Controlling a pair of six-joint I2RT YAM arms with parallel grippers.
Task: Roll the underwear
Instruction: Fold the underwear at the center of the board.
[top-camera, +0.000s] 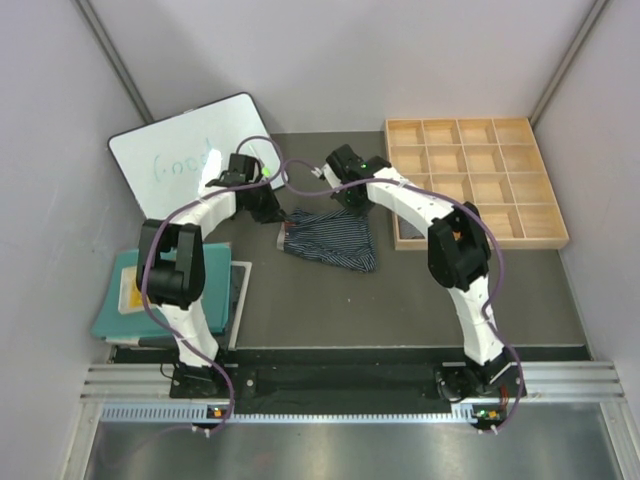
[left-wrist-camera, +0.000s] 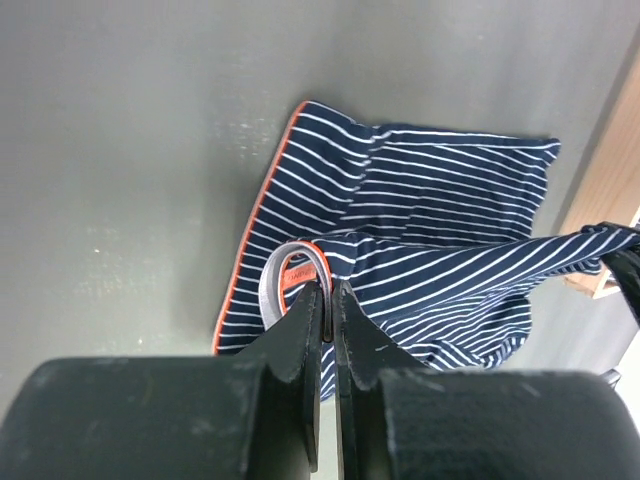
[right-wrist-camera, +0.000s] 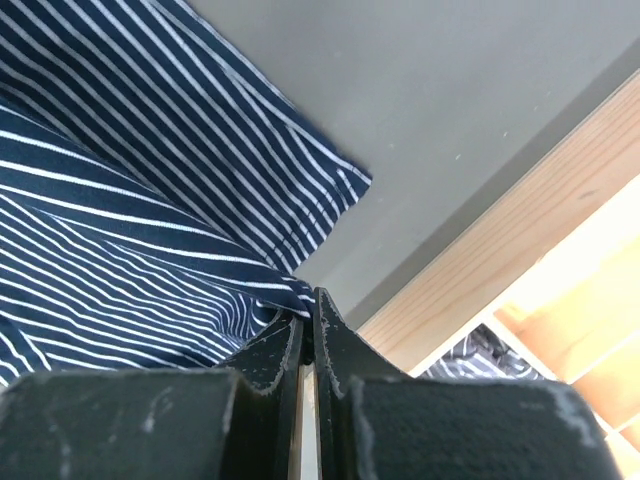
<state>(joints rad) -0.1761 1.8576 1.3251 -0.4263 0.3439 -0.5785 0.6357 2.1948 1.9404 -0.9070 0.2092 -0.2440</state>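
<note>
- Top view: the navy striped underwear (top-camera: 330, 240) lies just above the middle of the frame on the grey table (top-camera: 400, 300). Its upper edge is drawn up between the two arms.
  - The left gripper (top-camera: 268, 208) is at the cloth's upper-left corner and the right gripper (top-camera: 343, 188) at its upper-right.
  - The wooden tray (top-camera: 520, 243) sits in the upper right, the whiteboard (top-camera: 180, 160) in the upper left and the teal mat (top-camera: 115, 310) at the left edge.
- Left wrist view: the left gripper (left-wrist-camera: 328, 290), low in the centre, has its jaws pressed together on the waistband.
  - A grey loop with orange lining bulges out just left of the tips.
  - The orange-trimmed edge runs from there toward the upper centre. The rest of the cloth spreads rightward, partly lifted and stretched toward the right edge.
- Right wrist view: the right gripper (right-wrist-camera: 308, 318), at bottom centre, is pinched tight on a corner of the underwear, which fills the left half of the frame.
  - The tray wall runs close by at lower right.
  - A bit of another striped cloth (right-wrist-camera: 480, 345) seems to show inside a compartment.
- The step in hand looks like spreading the garment flat before rolling.
  - Keep both pinched corners level and pull them apart evenly, so the stripes lie without wrinkles.
  - Lay the cloth down away from the tray wall.
  - Roll from one edge with both grippers moving together, so the roll stays tight and straight.
</note>
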